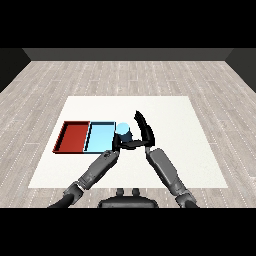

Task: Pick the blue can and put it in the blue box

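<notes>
While the right hand point(144, 127) rises with bent, bunched fingers at about three o'clock of the blue can point(123, 131), the left hand point(125, 144) curls round that can just off the light blue tray point(99, 136)'s three o'clock rim. In my judgement the can could clip this rim and tip if carried low. No label or writing is readable.

The smooth light blue cylindrical can point(123, 131), matt with a paler top, sits just by the dull black left hand point(119, 144). Beyond that hand lie the light blue tray point(100, 135) and the red tray point(71, 136), both flat-coloured and plastic-looking. The white table point(175, 150) beneath the hands looks smooth and matt, over a pale wood-plank floor point(75, 75)
</notes>
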### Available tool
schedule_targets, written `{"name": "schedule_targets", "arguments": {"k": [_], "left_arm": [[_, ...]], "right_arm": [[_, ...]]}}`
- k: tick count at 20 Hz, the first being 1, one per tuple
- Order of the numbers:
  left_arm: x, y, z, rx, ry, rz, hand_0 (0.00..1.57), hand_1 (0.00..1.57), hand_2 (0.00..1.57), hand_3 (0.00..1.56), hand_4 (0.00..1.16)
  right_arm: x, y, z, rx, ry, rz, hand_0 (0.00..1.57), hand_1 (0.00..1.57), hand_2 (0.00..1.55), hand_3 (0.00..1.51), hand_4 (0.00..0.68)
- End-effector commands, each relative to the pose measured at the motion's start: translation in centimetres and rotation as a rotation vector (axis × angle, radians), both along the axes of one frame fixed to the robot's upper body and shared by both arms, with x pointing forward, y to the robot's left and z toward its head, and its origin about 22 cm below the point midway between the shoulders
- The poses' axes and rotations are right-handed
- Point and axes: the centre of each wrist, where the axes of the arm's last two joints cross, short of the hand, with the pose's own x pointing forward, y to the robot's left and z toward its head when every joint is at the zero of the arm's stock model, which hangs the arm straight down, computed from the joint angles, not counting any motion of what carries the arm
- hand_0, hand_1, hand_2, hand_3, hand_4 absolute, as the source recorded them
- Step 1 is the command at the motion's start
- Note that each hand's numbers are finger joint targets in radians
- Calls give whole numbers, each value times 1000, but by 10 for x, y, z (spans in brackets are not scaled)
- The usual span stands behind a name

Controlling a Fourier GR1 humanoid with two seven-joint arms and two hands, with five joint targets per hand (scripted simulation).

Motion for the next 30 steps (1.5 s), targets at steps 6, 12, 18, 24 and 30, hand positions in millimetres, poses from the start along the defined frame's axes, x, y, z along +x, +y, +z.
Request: {"name": "schedule_targets", "arguments": {"k": [6,12,18,24,30], "left_arm": [[12,29,-7,-1,-32,99,1571,1571,1571,1476,1145],[37,80,29,77,-50,196,1571,1571,1563,1476,1150],[64,120,31,169,17,281,1571,1571,1569,1484,1130],[77,157,7,245,196,348,1571,1571,1571,1492,1102],[75,171,-18,349,407,420,1571,1571,1543,1411,998]], "right_arm": [[-14,-62,24,170,-113,-57,0,0,0,0,0],[-16,-120,31,241,-147,-139,0,0,0,0,0],[-33,-142,38,233,-113,-199,0,0,0,0,0],[-19,-140,20,223,-93,-230,0,0,0,0,0],[0,-152,4,240,-73,-234,0,0,0,0,0]]}}
